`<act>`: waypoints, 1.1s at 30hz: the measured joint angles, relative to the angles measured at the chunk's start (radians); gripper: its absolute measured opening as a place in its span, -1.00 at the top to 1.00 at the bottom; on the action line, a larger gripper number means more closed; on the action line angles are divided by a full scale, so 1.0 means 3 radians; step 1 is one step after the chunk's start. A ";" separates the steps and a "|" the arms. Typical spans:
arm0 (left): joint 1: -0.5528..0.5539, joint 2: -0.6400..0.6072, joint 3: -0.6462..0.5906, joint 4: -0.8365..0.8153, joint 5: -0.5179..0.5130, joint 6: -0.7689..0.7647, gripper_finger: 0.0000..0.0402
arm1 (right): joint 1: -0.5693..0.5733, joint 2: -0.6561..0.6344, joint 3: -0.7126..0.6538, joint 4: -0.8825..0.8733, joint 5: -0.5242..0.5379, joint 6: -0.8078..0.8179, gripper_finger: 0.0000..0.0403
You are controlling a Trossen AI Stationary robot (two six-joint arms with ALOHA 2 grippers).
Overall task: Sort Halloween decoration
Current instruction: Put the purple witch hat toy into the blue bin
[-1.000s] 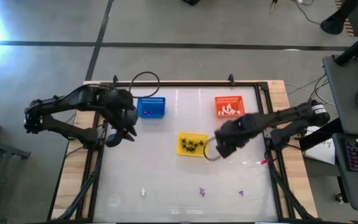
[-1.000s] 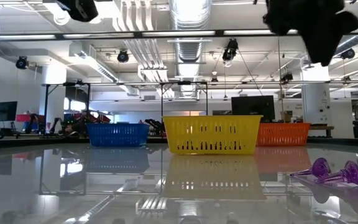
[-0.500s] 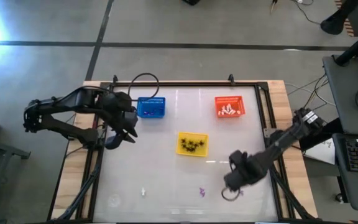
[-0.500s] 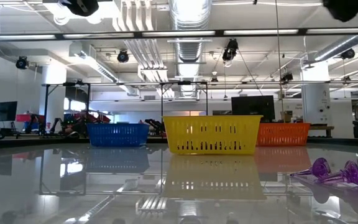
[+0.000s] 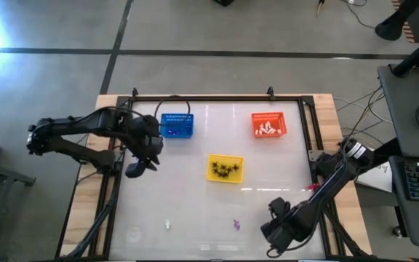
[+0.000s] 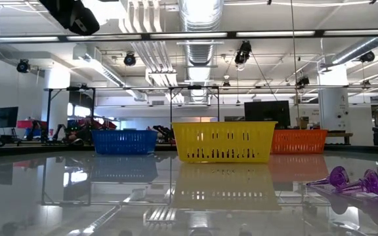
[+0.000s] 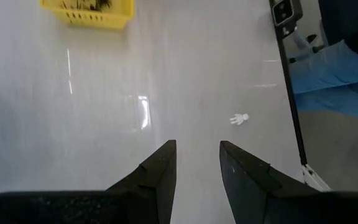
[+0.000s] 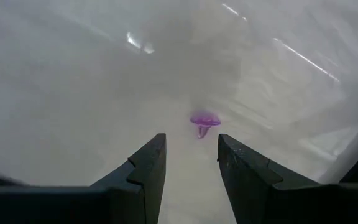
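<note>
Tiny Halloween trinkets lie on the white table near its front edge: a white one (image 5: 168,224) (image 7: 238,118) and a purple one (image 5: 236,224). The low view shows two purple ones (image 6: 338,177) (image 6: 371,182) lying on their sides. My right gripper (image 5: 273,234) (image 8: 191,142) hangs open, pointing down, over the near right part of the table. A purple trinket (image 8: 202,121) lies on the table just beyond its fingertips. My left gripper (image 5: 138,169) (image 7: 197,148) is open and holds nothing, high over the table's left side beside the blue basket (image 5: 177,126).
The blue basket at the far left holds purple pieces. An orange basket (image 5: 268,124) at the far right holds white ones. A yellow basket (image 5: 225,168) in the middle holds black spiders. A black frame (image 5: 209,97) runs round the table. Bare table lies between the baskets and the front edge.
My right gripper has swung from beside the yellow basket toward the table's near right corner. It has sunk and rolled about its own axis on the way, and stayed open. It now covers one purple trinket in the high view. My left gripper has sunk slightly.
</note>
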 joint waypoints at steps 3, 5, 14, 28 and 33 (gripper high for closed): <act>-0.0009 0.0000 -0.0072 0.0008 0.0000 -0.0016 0.48 | 0.0042 0.0076 0.0000 -0.0005 0.0000 0.0220 0.32; -0.0021 -0.0003 -0.0106 0.0012 0.0000 -0.0025 0.48 | 0.0060 0.0098 -0.0006 0.0007 0.0000 0.0310 0.32; -0.0178 -0.0091 -0.0154 0.0061 0.0000 -0.0228 0.48 | 0.0094 0.0122 -0.0203 0.0216 -0.0090 0.0802 0.32; -0.0422 -0.0323 -0.0154 0.0210 0.0000 -0.0612 0.48 | 0.0152 0.0105 -0.0727 0.0812 -0.0089 0.1012 0.32; -0.0429 -0.0350 -0.0154 0.0212 -0.0004 -0.0682 0.48 | 0.0157 0.0095 -0.0924 0.1075 -0.0114 0.1032 0.32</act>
